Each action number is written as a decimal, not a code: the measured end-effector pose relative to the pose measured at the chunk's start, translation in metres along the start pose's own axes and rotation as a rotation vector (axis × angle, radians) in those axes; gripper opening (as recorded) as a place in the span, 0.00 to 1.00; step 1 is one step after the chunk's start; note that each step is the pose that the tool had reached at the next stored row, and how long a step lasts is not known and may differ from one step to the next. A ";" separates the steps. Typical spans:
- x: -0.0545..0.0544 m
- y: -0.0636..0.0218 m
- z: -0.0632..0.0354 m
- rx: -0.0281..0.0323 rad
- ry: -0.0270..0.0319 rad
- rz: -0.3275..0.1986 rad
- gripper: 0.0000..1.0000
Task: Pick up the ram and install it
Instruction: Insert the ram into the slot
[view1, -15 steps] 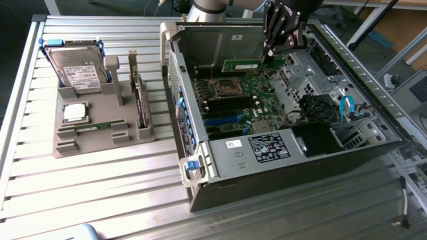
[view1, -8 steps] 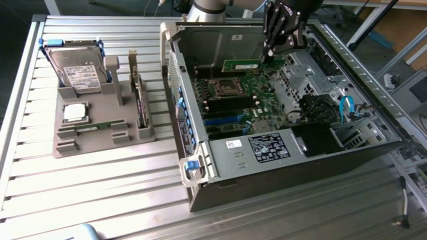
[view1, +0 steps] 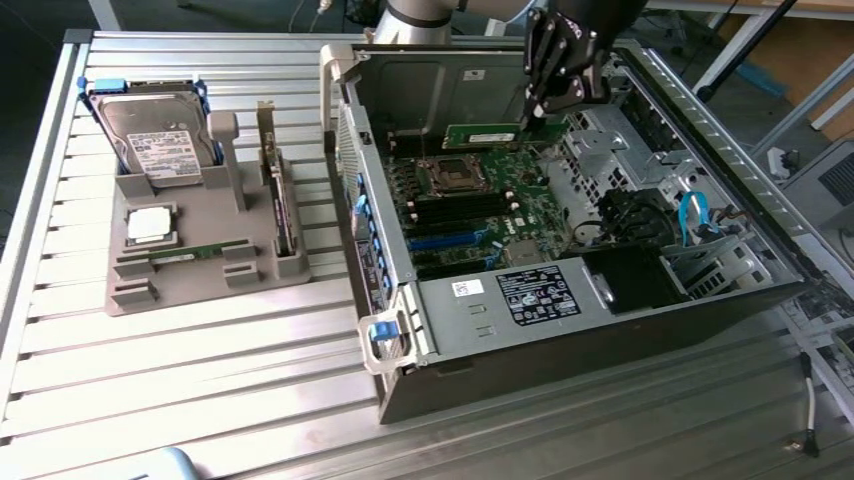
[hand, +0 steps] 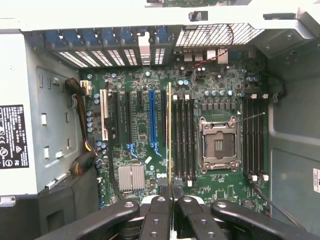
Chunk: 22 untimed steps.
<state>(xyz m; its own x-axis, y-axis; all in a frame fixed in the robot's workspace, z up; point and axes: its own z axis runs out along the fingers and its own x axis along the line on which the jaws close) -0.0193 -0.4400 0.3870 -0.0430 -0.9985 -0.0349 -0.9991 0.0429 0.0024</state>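
The ram (view1: 483, 134) is a thin green stick, and my gripper (view1: 543, 118) is shut on one end of it. It hangs level over the open computer case (view1: 400, 330), above the motherboard's (view1: 470, 235) far end near the empty processor socket (view1: 445, 175). In the wrist view the ram (hand: 169, 135) shows edge-on as a thin pale line. It runs out from between the black fingers (hand: 159, 216) and lies along the black memory slots (hand: 185, 137) beside the socket (hand: 218, 145). It sits above the board, apart from the slots.
A grey parts tray (view1: 200, 285) at the exterior view's left holds a hard drive (view1: 154, 140), a silver processor chip (view1: 150, 224), an upright expansion card (view1: 278, 200) and a small green stick (view1: 187, 252). Case walls, a drive cage (view1: 601, 150) and cables (view1: 690, 215) ring the board.
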 end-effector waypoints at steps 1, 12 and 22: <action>0.000 0.0000 0.0019 0.0001 0.0001 0.000 0.12; 0.002 -0.0001 0.0215 0.0008 0.0001 0.000 0.12; 0.003 -0.0002 0.0387 0.0037 0.0000 0.000 0.12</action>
<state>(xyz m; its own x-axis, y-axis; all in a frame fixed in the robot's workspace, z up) -0.0192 -0.4412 0.3482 -0.0429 -0.9985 -0.0349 -0.9991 0.0430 -0.0012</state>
